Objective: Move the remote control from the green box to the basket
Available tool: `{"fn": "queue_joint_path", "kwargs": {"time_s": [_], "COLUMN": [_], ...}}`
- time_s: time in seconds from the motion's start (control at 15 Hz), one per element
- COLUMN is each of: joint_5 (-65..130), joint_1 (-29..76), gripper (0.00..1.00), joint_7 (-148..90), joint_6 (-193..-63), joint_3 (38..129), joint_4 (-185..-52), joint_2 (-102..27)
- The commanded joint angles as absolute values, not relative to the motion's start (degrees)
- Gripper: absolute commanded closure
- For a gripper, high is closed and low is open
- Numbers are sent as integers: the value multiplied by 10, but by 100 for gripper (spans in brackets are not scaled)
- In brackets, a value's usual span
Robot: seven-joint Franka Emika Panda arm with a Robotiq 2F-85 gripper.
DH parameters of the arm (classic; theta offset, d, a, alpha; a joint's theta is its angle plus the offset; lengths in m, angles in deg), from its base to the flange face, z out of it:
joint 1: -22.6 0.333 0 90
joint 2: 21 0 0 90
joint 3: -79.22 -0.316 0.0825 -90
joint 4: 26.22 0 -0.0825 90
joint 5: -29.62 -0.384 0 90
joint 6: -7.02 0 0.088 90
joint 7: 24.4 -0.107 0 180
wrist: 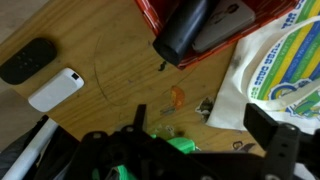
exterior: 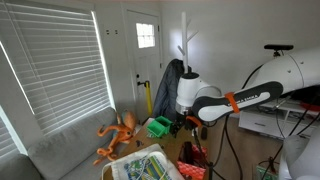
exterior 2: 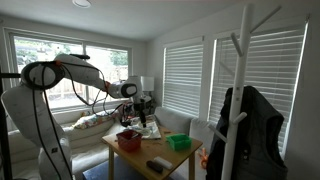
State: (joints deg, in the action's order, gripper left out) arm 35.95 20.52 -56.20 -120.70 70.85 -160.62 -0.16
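The green box (exterior: pixel 158 127) stands open-topped on the wooden table; it shows in both exterior views (exterior 2: pixel 179 143). A patch of bright green (wrist: pixel 180 145) shows under my gripper in the wrist view. A black cylinder lies in the red basket (wrist: pixel 265 22), next to a grey object. The basket also shows in an exterior view (exterior 2: pixel 128 138). My gripper (wrist: pixel 200 118) is open and empty, and hovers above the table between the basket and the green box. It shows in both exterior views (exterior: pixel 183 122) (exterior 2: pixel 143 108).
A black oval device (wrist: pixel 28 60) and a white device (wrist: pixel 55 88) lie on the table (wrist: pixel 110 60). A white cloth bag with a green and blue print (wrist: pixel 275 70) lies beside the basket. An orange octopus-like toy (exterior: pixel 118 135) sits on the sofa. A coat rack (exterior 2: pixel 240 110) stands nearby.
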Motion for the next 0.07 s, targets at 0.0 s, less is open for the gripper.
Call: {"fn": "queue_joint_path", "kwargs": {"time_s": [0.0], "joint_5": [358], "joint_1": [202], "gripper": [0], "joint_7": [-557], "joint_6": [-1212], "joint_3": [709], "joint_4": [-1607], "joint_2": [3]}}
